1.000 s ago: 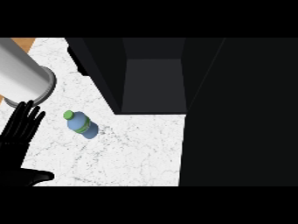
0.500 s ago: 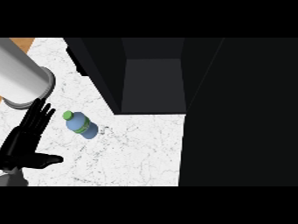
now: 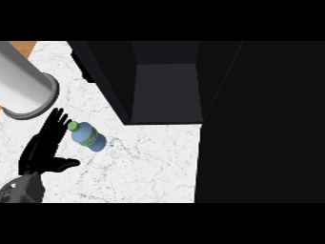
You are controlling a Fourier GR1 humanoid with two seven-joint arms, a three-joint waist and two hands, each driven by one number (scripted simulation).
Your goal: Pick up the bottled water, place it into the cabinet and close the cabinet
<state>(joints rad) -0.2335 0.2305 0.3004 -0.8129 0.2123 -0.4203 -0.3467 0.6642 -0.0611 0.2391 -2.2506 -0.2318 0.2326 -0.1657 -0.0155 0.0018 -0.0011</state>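
One bottled water (image 3: 87, 136) with a green cap stands on the white marble counter (image 3: 144, 167), below and to the left of the one dark cabinet (image 3: 165, 81), whose inside shows open. One hand shows, the left hand (image 3: 44, 148), just left of the bottle, fingers straight and together, thumb spread out, holding nothing. One grey cylinder (image 3: 14, 88) lies above the hand.

text: none readable | bottled water (image 3: 87, 136) — green cap and band, no legible label or brand | cabinet (image 3: 166, 81) beside the bottle — plain dark panels, no lettering, numbers or signs | grey cylinder (image 3: 14, 86) left of the bottle — unmarked | marble counter (image 3: 133, 169) — veining only
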